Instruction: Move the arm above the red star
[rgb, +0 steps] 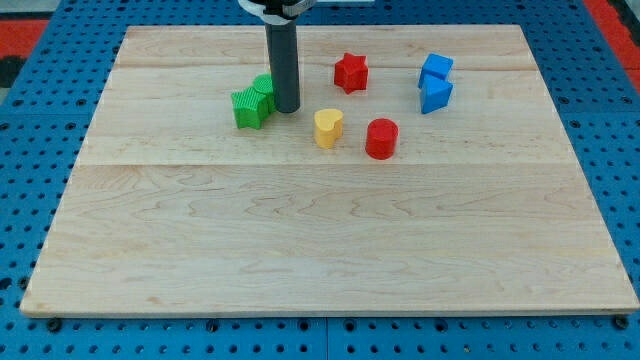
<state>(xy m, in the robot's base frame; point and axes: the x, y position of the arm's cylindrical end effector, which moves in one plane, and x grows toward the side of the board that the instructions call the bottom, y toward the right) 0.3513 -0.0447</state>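
Observation:
The red star (351, 72) lies on the wooden board (320, 240) near the view's top, right of centre. My tip (286, 107) rests on the board to the star's left and a little lower, about a block's width or two away. It stands right beside the right edge of two green blocks, one (250, 107) in front and one (265, 87) behind, partly hidden by the rod. A yellow heart (328, 127) lies to the tip's lower right.
A red cylinder (381, 138) sits right of the yellow heart. Two blue blocks lie at the upper right, a cube-like one (436, 68) and a triangular one (436, 94) touching it. A blue perforated table (40, 120) surrounds the board.

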